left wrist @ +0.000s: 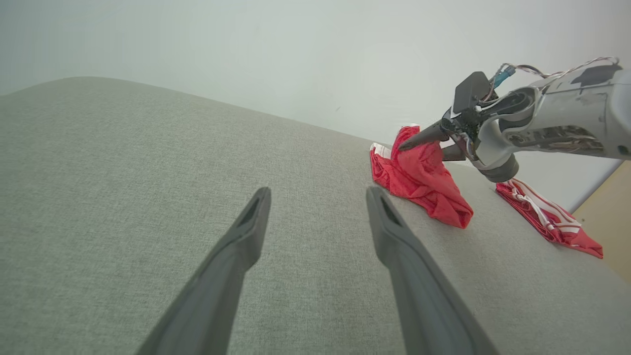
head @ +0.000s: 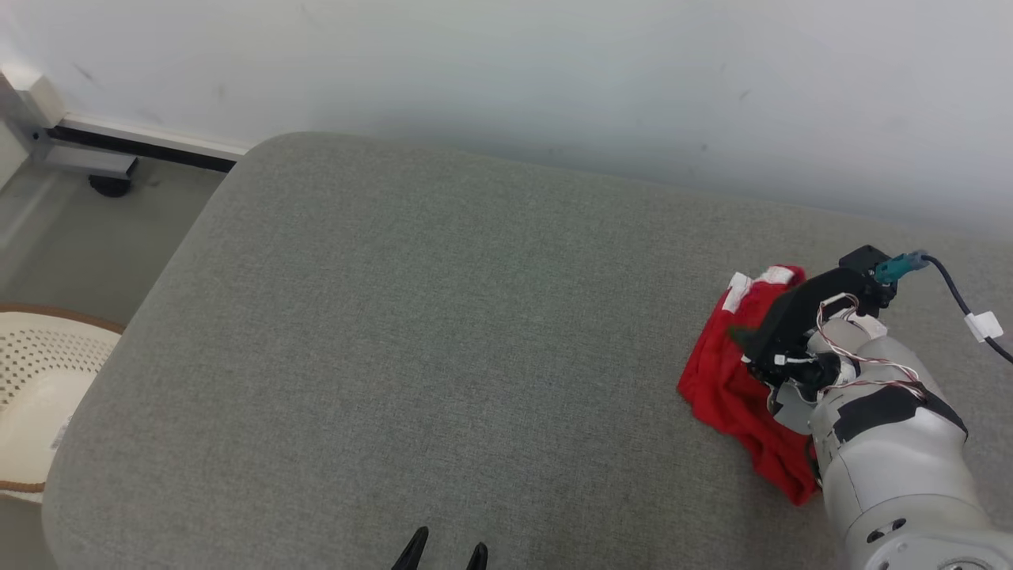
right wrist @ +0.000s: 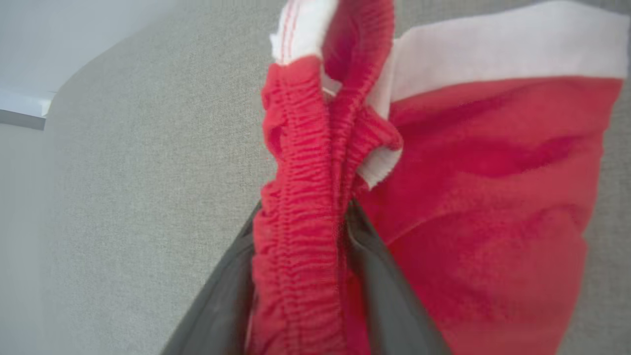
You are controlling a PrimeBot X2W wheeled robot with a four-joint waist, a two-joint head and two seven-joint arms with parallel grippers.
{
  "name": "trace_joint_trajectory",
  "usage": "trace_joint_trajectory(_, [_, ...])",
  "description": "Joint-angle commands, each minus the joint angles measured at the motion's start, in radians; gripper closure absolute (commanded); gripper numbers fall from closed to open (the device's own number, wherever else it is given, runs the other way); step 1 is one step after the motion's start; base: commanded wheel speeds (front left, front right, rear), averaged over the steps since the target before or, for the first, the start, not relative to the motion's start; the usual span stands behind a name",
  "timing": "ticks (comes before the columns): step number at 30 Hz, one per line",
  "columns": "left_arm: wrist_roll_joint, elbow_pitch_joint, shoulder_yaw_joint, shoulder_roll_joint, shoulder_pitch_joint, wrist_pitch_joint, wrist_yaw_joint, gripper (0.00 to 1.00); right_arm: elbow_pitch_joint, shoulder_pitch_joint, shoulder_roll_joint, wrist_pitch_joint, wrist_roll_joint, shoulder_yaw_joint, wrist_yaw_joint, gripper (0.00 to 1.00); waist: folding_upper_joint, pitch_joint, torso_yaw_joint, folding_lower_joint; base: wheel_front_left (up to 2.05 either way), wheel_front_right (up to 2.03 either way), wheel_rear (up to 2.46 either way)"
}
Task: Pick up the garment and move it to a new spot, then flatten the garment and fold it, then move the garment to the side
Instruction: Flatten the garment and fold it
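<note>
Because the crumpled red shorts with white trim (head: 724,380) lay far right on the grey upholstered cushion (head: 396,317), the right fingers (right wrist: 389,301) pinched their elastic waistband, seemingly for lifting, while the left fingers (left wrist: 241,246) hung apart, empty.

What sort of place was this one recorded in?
Probably an indoor room, home-like or lab: a grey upholstered cushion with a red garment on it, a plain white wall behind, a cream perforated basket beside it.
</note>
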Motion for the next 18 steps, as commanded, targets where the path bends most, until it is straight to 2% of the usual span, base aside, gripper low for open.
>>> trace_joint_trajectory(1, [0.003,0.002,-0.001,-0.001,-0.006,-0.004,0.000,0.00,0.013,-0.022,0.002,-0.026,-0.013,-0.012,0.000,0.00,0.0000,0.018,0.019,0.0000,0.00,0.00,0.00])
trace_joint_trajectory(8, [0.000,0.008,0.005,-0.001,-0.007,-0.004,0.009,0.00,0.130,-0.078,0.001,-0.169,-0.026,-0.071,0.000,0.00,0.0000,-0.006,0.000,0.0000,0.00,0.00,0.00])
trace_joint_trajectory(12, [0.006,0.011,0.015,0.000,0.003,-0.004,0.013,0.00,0.168,-0.087,0.002,-0.301,-0.020,-0.062,0.000,0.00,0.0000,-0.055,-0.044,0.0000,0.00,0.00,0.00])
trace_joint_trajectory(15, [0.006,0.011,0.029,0.003,0.016,-0.004,0.017,0.00,0.177,-0.083,0.002,-0.400,-0.002,-0.021,0.000,0.00,0.0000,-0.084,-0.084,0.0000,0.00,0.00,0.00])
trace_joint_trajectory(18, [-0.003,0.012,0.044,0.004,0.019,-0.004,0.019,0.00,0.179,-0.056,0.003,-0.468,0.051,0.092,0.000,0.00,0.0000,-0.102,-0.124,0.0000,0.00,0.00,0.00])
